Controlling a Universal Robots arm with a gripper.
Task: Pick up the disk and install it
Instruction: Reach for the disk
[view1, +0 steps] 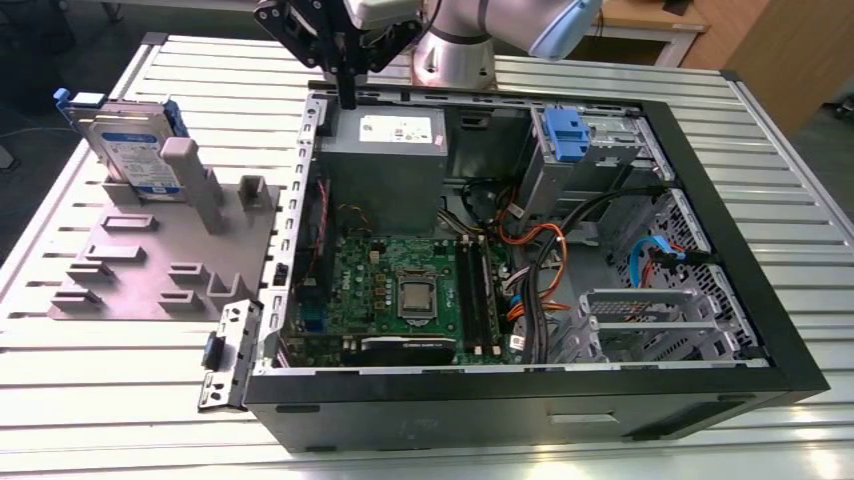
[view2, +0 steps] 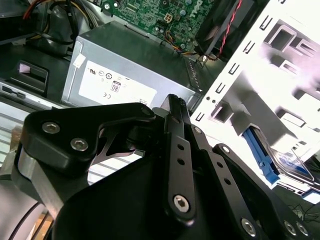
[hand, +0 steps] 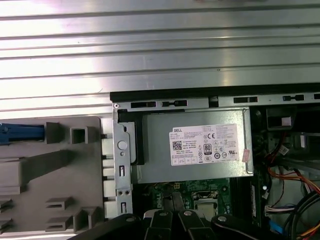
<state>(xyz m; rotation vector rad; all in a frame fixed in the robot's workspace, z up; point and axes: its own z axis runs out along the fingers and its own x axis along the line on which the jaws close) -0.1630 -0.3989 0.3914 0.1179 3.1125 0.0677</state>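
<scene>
The disk (view1: 130, 148) stands on edge in a slot of the grey fixture plate (view1: 147, 260) at the exterior view's left, outside the computer case. It is silver with a white-and-blue label and blue rails. Its blue rail also shows in the second wrist view on the disk (view2: 261, 156) and in the first wrist view on the disk (hand: 20, 132). My gripper (view1: 347, 98) hangs above the case's back wall, over the power-supply box (view1: 387, 150), well to the right of the disk. Its fingers (view2: 175, 107) are pressed together with nothing between them.
The open black computer case (view1: 747, 250) lies on the slatted metal table (view1: 107, 400). Inside are the motherboard (view1: 400, 290), loose cables (view1: 547, 250) and a grey drive cage with a blue latch (view1: 567, 135). The power-supply box (hand: 200, 145) lies right below the gripper.
</scene>
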